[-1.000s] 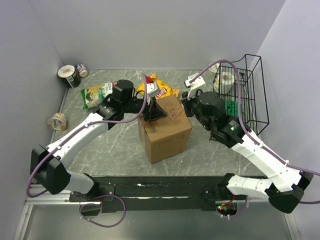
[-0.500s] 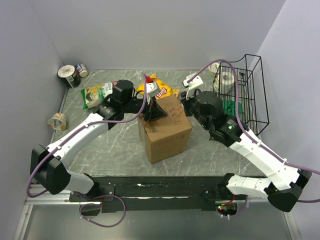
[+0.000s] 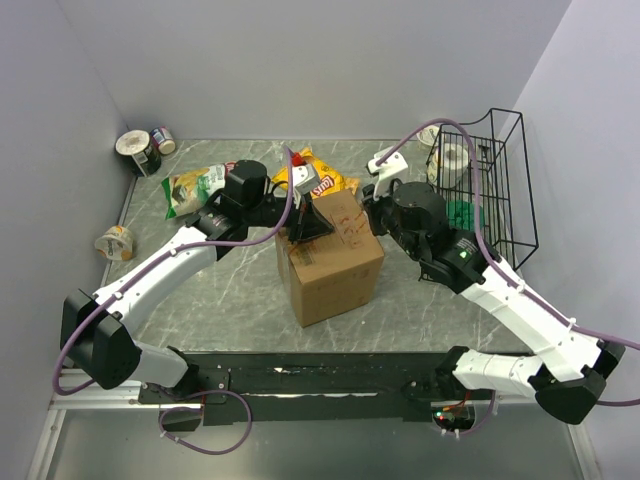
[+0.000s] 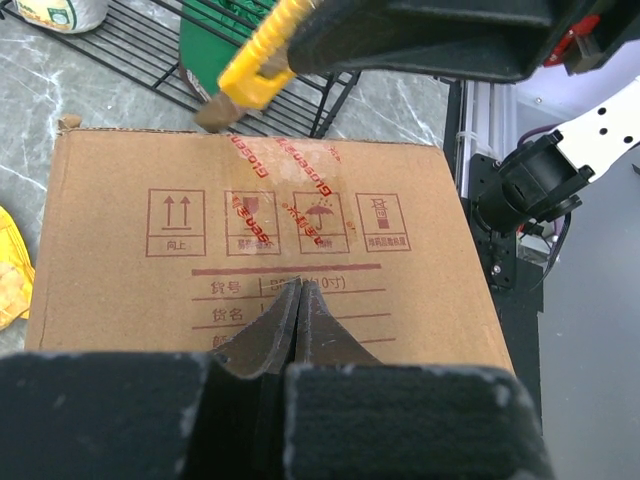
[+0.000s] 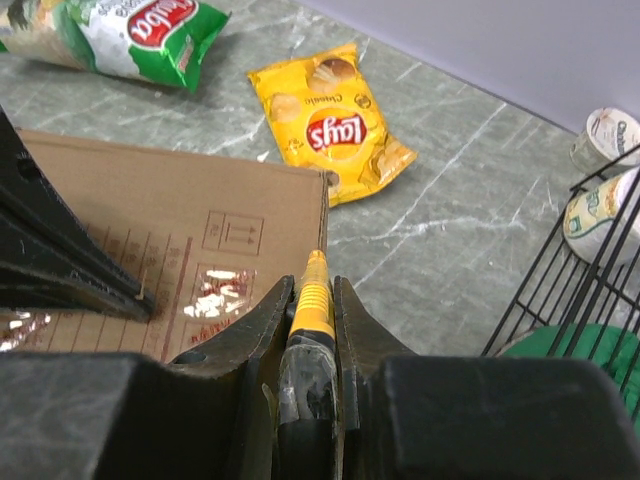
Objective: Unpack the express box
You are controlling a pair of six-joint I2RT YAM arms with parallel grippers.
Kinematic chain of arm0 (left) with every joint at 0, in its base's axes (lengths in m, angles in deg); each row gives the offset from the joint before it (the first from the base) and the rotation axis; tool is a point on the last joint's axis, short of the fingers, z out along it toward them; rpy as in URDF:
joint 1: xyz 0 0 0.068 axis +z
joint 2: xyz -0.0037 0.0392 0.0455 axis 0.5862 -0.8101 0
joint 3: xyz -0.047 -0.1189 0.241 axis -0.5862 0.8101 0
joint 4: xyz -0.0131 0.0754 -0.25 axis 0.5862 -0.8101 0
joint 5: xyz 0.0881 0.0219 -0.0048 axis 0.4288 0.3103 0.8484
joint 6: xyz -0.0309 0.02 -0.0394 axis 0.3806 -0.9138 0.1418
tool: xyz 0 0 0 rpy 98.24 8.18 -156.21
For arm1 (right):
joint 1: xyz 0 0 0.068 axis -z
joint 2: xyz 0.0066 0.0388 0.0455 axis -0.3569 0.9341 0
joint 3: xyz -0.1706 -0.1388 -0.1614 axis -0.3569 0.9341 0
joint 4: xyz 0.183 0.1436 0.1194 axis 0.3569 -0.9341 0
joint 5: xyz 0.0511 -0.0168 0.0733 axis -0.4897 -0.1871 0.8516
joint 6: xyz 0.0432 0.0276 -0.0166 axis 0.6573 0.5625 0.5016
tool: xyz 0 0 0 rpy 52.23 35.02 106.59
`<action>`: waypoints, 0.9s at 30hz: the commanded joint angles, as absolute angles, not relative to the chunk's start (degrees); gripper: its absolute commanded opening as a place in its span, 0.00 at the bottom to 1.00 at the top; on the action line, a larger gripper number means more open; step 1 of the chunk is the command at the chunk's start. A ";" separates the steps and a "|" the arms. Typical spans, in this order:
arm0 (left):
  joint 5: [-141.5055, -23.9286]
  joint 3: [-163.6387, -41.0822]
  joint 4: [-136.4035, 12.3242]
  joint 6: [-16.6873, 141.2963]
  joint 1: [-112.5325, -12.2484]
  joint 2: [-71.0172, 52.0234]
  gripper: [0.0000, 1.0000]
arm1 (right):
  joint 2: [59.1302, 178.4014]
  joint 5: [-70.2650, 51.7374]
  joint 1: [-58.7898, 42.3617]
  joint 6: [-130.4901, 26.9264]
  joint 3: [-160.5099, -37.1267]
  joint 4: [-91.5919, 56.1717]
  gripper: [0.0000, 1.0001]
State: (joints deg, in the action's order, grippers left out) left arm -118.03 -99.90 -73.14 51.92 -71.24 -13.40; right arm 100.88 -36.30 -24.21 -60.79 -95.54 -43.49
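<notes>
Top view: the express box (image 3: 330,262) stands closed at the middle of the marbled grey table (image 3: 230,300). From it, a yellow chip bag (image 3: 325,181) lies at 12 o'clock and a green snack bag (image 3: 190,190) at 10. Two tins (image 3: 142,148) sit in the far corner beyond, and a tub (image 3: 115,242) at 9. A black wire basket (image 3: 505,190) stands at 2 with a green packet (image 3: 462,215) inside. Plain pale walls (image 3: 300,60) close in three sides. The left gripper (image 3: 312,222) rests on the box top, and the right gripper (image 3: 372,200) is at its 1 o'clock corner.

Left wrist view: the fingers are pressed together, tips on the cardboard. Clear tape (image 4: 262,200) with red print runs toward 12 o'clock, where a yellow cutter (image 4: 255,62) meets the box edge.

Right wrist view: the jaws clamp that cutter, with the chip bag ahead at 12.
</notes>
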 commanded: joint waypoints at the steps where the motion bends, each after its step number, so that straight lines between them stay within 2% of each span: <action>1: -114.98 -98.13 -75.04 52.57 -71.57 -13.46 0.01 | 100.79 -34.57 -24.61 -56.14 -98.42 -48.74 0.00; 8: -113.13 -97.43 -75.13 52.66 -71.66 -13.46 0.01 | 100.88 -33.34 -24.53 -53.68 -98.15 -52.71 0.00; 19: -107.86 -96.11 -75.30 53.10 -72.54 -13.81 0.01 | 103.07 -28.41 -24.53 -51.21 -106.59 -63.77 0.00; 27: -106.72 -96.29 -75.92 53.01 -72.72 -13.46 0.01 | 105.36 -28.42 -24.61 -50.60 -108.17 -63.52 0.00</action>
